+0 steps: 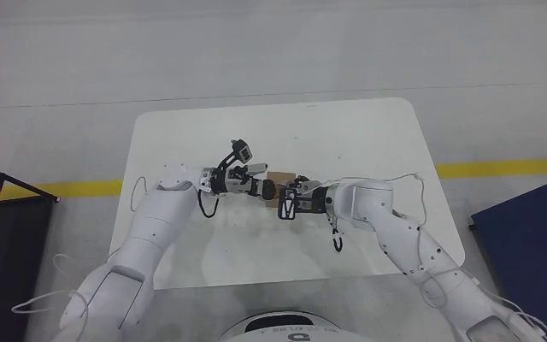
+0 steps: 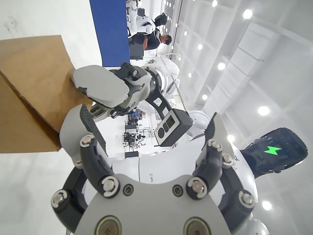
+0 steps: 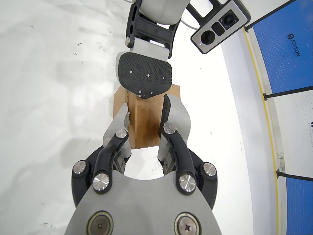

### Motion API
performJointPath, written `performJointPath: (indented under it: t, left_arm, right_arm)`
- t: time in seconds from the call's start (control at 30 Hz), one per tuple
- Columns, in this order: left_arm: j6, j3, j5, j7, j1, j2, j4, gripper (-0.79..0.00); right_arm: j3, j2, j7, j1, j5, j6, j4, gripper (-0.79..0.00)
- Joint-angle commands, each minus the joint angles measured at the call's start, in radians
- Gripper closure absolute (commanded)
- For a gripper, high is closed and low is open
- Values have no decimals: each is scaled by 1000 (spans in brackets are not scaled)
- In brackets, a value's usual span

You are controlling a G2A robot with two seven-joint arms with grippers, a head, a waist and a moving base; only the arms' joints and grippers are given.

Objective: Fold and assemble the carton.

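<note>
On the white worktop (image 1: 359, 137), at its middle, lies one brown carton (image 1: 282, 180), and two pincers meet at it. On the carton's near side, the right pincer (image 3: 146, 107) stands part open with a raised cardboard wall between its pads. At the carton's left, the left pincer (image 2: 148, 111) stands spread wide, one finger just beside the cardboard edge. Around the carton the single round-cornered worktop is lightly scuffed. Farther out, grey floor (image 1: 256, 51) carries one yellow line (image 1: 496, 168), roughly level with the carton.
</note>
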Motion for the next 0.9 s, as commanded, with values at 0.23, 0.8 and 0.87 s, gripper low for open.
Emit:
performJointPath:
  t: [0.23, 0.8, 0.87]
  left_arm:
    - [-4, 13, 6, 4, -14, -1, 18, -785]
    - [-7, 28, 10, 7, -19, 0, 21, -785]
    - [-8, 29, 10, 8, -20, 0, 20, -785]
  right_arm:
    - [42, 5, -46, -3, 132, -64, 1, -314]
    - [66, 7, 5, -8, 181, 0, 39, -329]
    - [55, 6, 21, -6, 168, -10, 46, -336]
